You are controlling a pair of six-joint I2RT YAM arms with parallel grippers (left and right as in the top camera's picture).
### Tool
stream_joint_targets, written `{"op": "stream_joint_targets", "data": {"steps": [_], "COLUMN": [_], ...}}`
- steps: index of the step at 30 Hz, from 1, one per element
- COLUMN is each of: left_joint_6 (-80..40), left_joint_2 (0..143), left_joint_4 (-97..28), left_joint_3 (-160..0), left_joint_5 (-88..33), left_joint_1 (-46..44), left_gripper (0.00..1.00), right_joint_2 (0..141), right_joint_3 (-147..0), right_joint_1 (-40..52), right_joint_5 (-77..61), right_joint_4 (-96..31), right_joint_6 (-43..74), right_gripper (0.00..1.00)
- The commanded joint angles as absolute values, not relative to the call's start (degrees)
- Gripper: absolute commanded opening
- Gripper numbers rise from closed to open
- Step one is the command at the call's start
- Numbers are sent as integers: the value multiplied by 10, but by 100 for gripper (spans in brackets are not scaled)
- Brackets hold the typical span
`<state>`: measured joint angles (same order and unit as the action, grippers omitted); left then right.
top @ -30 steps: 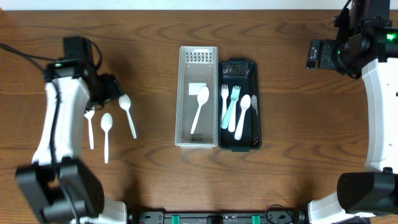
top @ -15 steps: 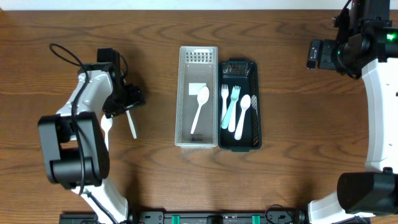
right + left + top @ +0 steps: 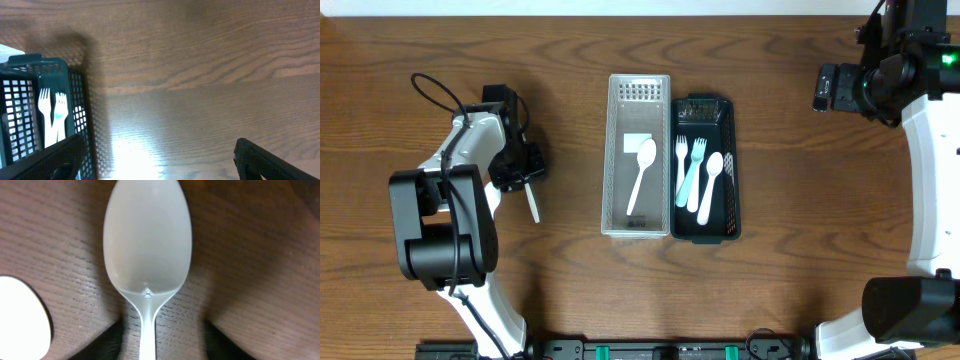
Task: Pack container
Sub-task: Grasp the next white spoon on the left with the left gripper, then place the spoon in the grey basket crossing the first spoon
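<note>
1. L claw (image 3: 520,170): jaws are seen apart, nothing gripped. A dark finger (image 3: 100,342) is seen on each side of a white spoon (image 3: 147,245), w/ gaps left to the handle.
2. The white spoon is laid flat on the table directly under the claw, bowl ahead of the fingertips, handle run back between them. Its long axis is thus set across the closing direction, so a pinch at the neck is judged possible w/o re-aiming; only a squeeze seems needed.
3. A 2nd spoon bowl (image 3: 20,315) is seen near one finger, on the wrist view's left, & could be nudged.
4. Well off to the claw's side, toward mid-table, a clear tray (image 3: 613,150) is found w/ one tray spoon (image 3: 640,172) inside; a green basket (image 3: 734,170) w/ forks is set right alongside, beyond it.
5. R claw (image 3: 157,155): held wide & empty, far from the white spoon. The L arm is much nearer.
</note>
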<state>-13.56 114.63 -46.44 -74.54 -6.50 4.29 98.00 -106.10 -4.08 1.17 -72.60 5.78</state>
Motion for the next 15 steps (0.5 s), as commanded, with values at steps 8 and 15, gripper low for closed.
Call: {"op": "stream_joint_targets", "data": {"steps": [8, 15], "left_joint_6": [-131, -131], "left_joint_2": [1160, 1112], "left_joint_4": [-471, -516], "left_joint_3": [-750, -789], "left_joint_5": [-64, -56], "left_joint_1": [43, 33], "left_gripper": [6, 6], "right_joint_2": [976, 976], "right_joint_3": [-1060, -1060], "right_joint_1": [-46, -46], "right_joint_5": [22, 22], "right_joint_4": [-727, -727], "right_joint_6": [50, 50], "right_gripper": [98, 98]}}
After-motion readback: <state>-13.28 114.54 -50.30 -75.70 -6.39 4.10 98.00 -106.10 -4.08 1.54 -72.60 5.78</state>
